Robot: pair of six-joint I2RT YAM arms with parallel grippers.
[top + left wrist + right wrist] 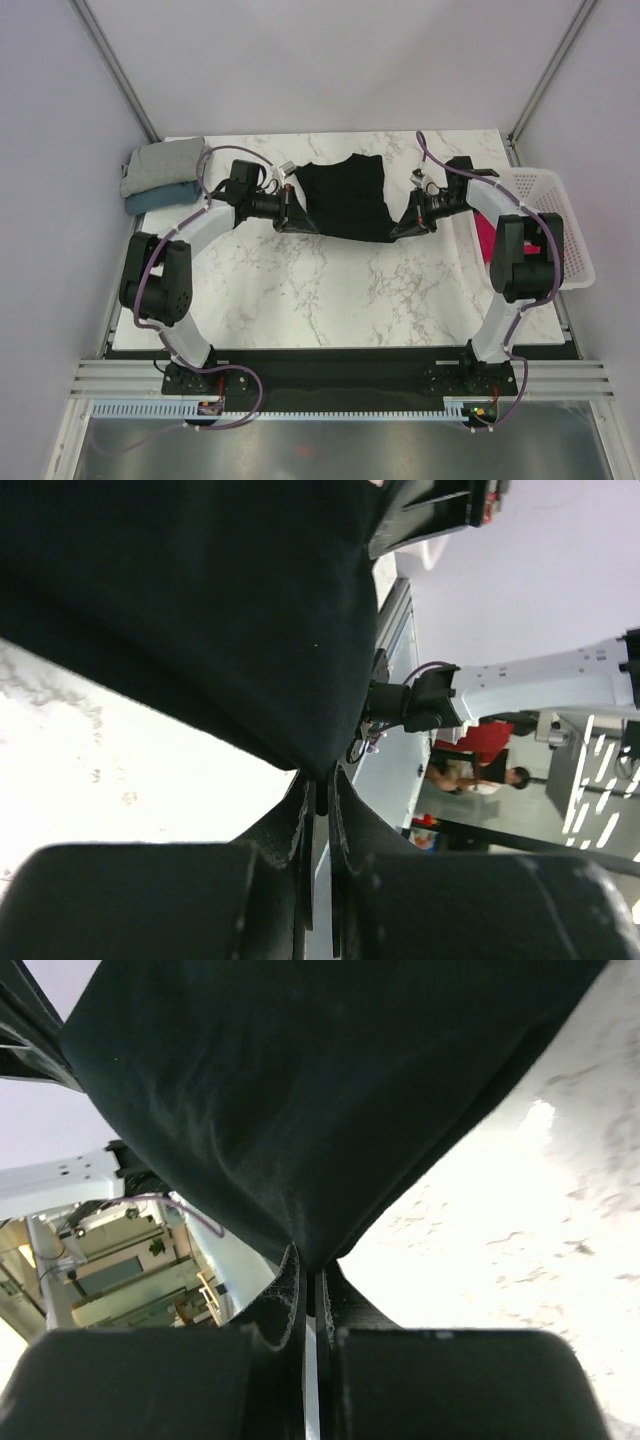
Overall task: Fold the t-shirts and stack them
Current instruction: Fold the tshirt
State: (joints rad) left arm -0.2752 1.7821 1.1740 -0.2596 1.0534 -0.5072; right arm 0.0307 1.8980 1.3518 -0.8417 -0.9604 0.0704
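- The marble table point(330, 290) carries the arms at its near edge.
- The black t-shirt point(345, 200) is stretched between the two grippers over the far middle of the table, its near hem sagging.
- A white basket point(560, 200) sits at the right edge, with the pink-red t-shirt point(485, 240) inside.
- The grey t-shirt point(160, 165) lies on the blue t-shirt point(155, 197) at the far left corner.
- The left gripper point(292, 212) is clamped on the black t-shirt's left corner.
- The right gripper point(408, 224) is pinched tight on its right corner.
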